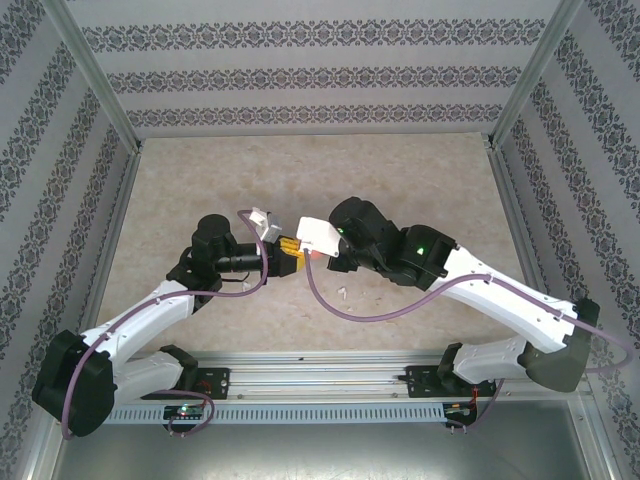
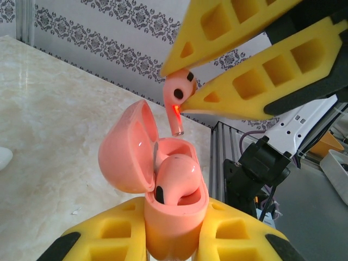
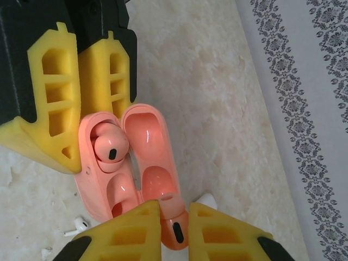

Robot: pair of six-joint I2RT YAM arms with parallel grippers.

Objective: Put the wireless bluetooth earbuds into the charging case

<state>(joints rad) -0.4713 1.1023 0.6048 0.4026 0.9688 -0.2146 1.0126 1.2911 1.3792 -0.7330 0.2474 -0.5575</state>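
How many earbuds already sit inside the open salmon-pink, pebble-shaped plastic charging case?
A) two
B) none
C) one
C: one salmon-pink stemmed earbud sits in the salmon-pink charging case, its other socket is empty, and the second salmon-pink earbud is pinched in the right gripper above it.

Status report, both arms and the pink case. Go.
Left gripper shut on open salmon-pink plastic charging case. Right gripper shut on salmon-pink stemmed earbud, stem down just above case. Other pink earbud already seated. Small white earbud loose on beige table.

Pink earbuds: 2 (held earbud (image 2: 182, 89) in right pincer (image 2: 175, 92), seated earbud (image 2: 176, 174)). Pink case (image 2: 174, 220): 1. White earbud (image 3: 76, 224): 1.
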